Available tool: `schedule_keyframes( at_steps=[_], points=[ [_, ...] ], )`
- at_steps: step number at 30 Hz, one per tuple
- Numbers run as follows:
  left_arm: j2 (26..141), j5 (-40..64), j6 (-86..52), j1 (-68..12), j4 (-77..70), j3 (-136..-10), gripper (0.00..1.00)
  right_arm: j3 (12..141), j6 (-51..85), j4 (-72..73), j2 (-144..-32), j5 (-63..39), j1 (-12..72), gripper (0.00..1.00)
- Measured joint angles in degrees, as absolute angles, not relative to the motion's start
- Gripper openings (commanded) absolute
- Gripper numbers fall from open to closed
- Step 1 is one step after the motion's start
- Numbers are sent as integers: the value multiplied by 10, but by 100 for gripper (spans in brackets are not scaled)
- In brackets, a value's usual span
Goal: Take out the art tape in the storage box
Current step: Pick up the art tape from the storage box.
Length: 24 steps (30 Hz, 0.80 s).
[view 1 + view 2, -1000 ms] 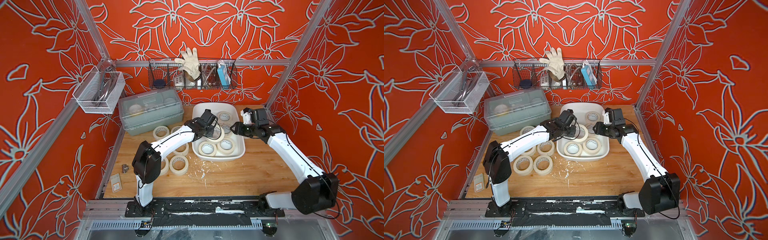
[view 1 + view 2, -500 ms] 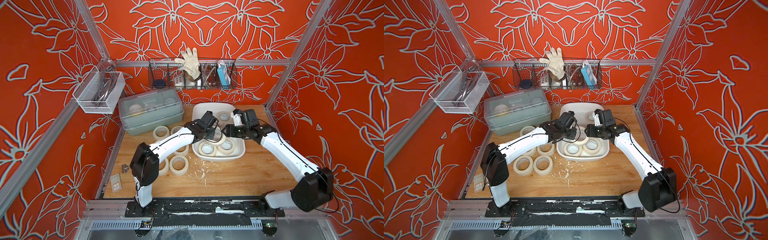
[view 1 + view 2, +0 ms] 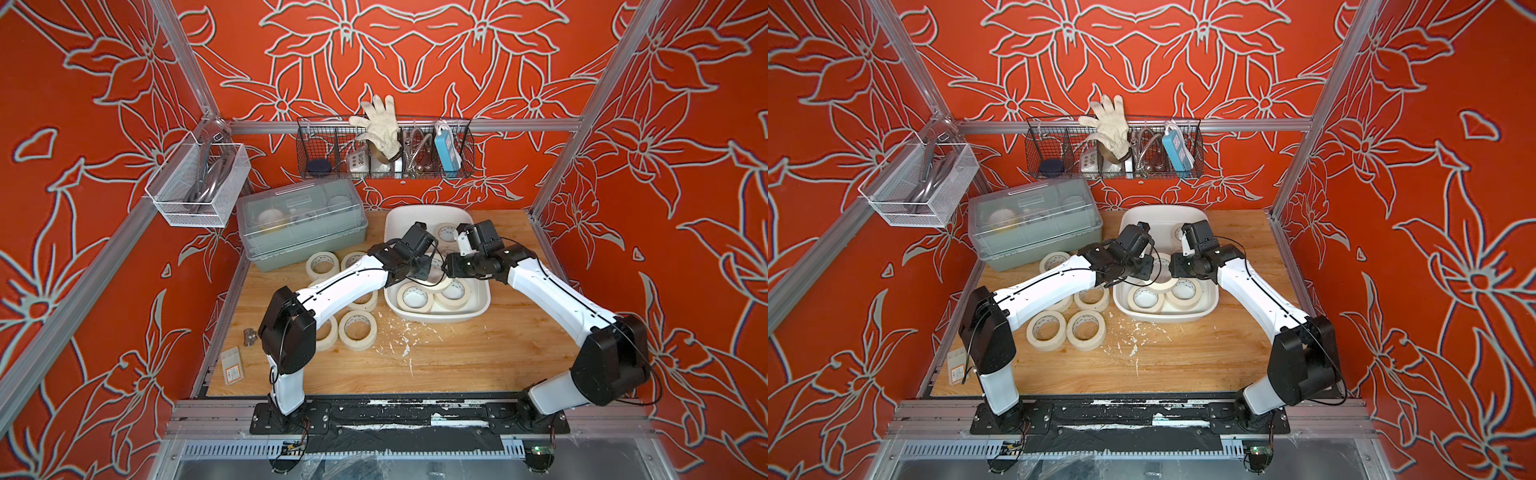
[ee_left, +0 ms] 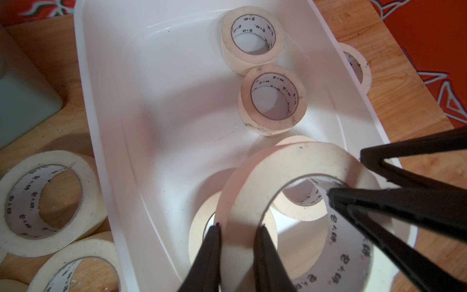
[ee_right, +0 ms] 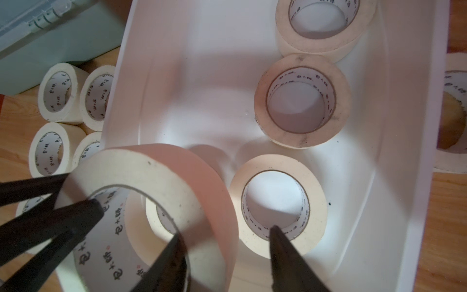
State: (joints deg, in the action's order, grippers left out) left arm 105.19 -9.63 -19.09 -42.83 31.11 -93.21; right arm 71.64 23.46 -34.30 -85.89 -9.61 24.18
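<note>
Art tape [image 3: 413,297] is lying as cream rings inside the storage box [image 3: 436,319], with more rolls [image 3: 357,330] sitting out on the surface [image 3: 457,361] beside it. In both top views the two arms are reaching forward and bending inward, wrists tipping down. The left hand [image 3: 422,268] and right hand [image 3: 451,266] are meeting over the box's near half, with a raised roll [image 3: 1160,283] showing between them.

In the left wrist view, the left hand [image 4: 238,227] is clenching the raised roll's wall, one finger inside the core and one on the outer face. It is holding the roll tilted above the others lying flat in the box. The right hand [image 4: 345,175] is straddling the opposite wall.

In the right wrist view, the right hand [image 5: 225,231] is standing released around that wall. A gap is showing at its outer jaw, so it is not gripping yet.

Each roll is looking light and stiff, its papery face offering friction rather than slip. Pinching through the wall, from core to outer face, is looking like the safest hold. A one-sided pinch is probably letting the ring hang and swing.
</note>
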Motion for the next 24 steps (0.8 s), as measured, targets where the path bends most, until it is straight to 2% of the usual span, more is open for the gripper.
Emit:
schedule_keyframes(
  at_steps=[3, 6, 10, 13, 18, 24],
  points=[
    [1052, -94, -191, -429, 307, -932, 0, 719, 233, -344, -859, -93, 249, 15],
    [1049, -91, -189, -429, 304, -932, 3, 720, 230, -345, -859, -89, 250, 9],
    [1042, -81, -189, -428, 291, -922, 33, 724, 228, -346, -859, -88, 250, 2],
    [1033, -68, -197, -428, 283, -916, 52, 725, 224, -350, -860, -75, 250, 0],
    [1001, -50, -208, -428, 271, -910, 74, 740, 207, -370, -864, -40, 247, 0],
    [945, -32, -234, -421, 242, -869, 84, 773, 181, -391, -866, 4, 239, 0]
  ],
)
